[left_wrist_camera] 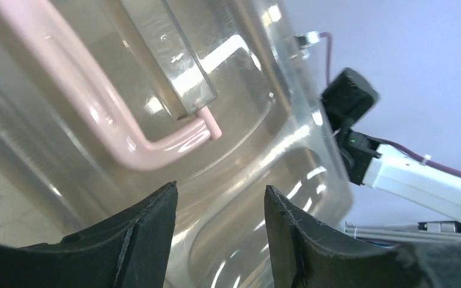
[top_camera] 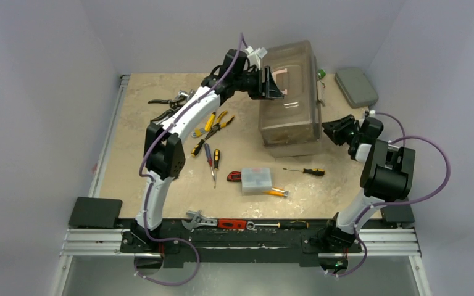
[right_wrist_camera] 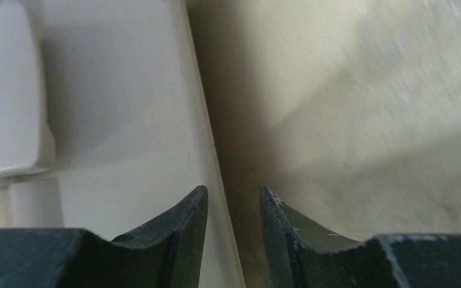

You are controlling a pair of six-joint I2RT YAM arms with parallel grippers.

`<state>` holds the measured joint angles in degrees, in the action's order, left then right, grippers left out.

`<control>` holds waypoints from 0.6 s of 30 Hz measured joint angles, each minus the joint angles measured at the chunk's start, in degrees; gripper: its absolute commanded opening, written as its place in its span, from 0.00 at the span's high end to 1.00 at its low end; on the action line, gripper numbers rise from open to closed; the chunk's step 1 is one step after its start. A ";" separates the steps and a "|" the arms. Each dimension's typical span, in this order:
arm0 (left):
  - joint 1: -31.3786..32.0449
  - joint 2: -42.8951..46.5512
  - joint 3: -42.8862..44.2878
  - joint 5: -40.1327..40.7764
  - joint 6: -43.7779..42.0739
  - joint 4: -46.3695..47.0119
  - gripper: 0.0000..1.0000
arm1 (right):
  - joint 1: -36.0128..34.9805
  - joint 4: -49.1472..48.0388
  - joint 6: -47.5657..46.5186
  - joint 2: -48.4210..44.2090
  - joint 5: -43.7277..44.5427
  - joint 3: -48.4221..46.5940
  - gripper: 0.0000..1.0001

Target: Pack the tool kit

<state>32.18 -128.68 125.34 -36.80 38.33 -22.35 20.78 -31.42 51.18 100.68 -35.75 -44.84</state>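
The beige toolbox (top_camera: 290, 102) stands at the back middle of the table with its smoky lid down. My left gripper (top_camera: 273, 83) is open at the lid's left side, close to the pinkish handle (top_camera: 279, 80). In the left wrist view the handle (left_wrist_camera: 111, 126) lies just beyond my open fingertips (left_wrist_camera: 219, 192), which hold nothing. My right gripper (top_camera: 339, 131) is open at the box's right front corner. In the right wrist view the box's beige wall (right_wrist_camera: 126, 132) fills the left and its edge runs between my fingertips (right_wrist_camera: 231, 192). Screwdrivers (top_camera: 210, 157), pliers (top_camera: 217, 123) and a utility knife (top_camera: 274, 192) lie loose on the table.
A small clear parts box (top_camera: 256, 180) lies at the front middle beside a red tool (top_camera: 234, 176). A screwdriver (top_camera: 305, 171) lies to its right. A flat grey case (top_camera: 356, 86) sits at the back right. A wrench (top_camera: 200, 219) and other tools lie along the black front rail.
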 measured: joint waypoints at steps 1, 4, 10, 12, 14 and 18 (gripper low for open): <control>0.50 0.35 0.00 0.31 -0.50 0.26 0.45 | -0.11 2.14 -0.83 0.48 0.15 0.39 0.62; 1.81 2.10 -0.02 0.92 -2.23 -0.22 0.44 | -0.55 8.26 -2.62 1.84 0.20 1.64 0.62; 3.58 9.73 -4.17 3.54 -5.57 -4.79 0.36 | -1.46 16.24 -5.33 0.66 0.37 2.19 0.61; 3.45 11.98 -5.16 5.64 -6.51 -6.19 0.30 | -1.51 18.40 -6.01 -1.64 0.85 2.21 0.61; 3.19 13.35 -5.27 8.09 -7.10 -7.58 0.23 | -1.20 20.33 -6.60 -5.20 1.86 2.25 0.59; 2.75 13.79 -5.27 12.46 -7.58 -10.03 0.09 | -0.39 23.43 -8.26 -14.10 5.35 2.67 0.57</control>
<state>34.94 -114.89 120.07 -24.34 30.74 -32.38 20.38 -7.99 42.92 86.59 -30.39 -42.17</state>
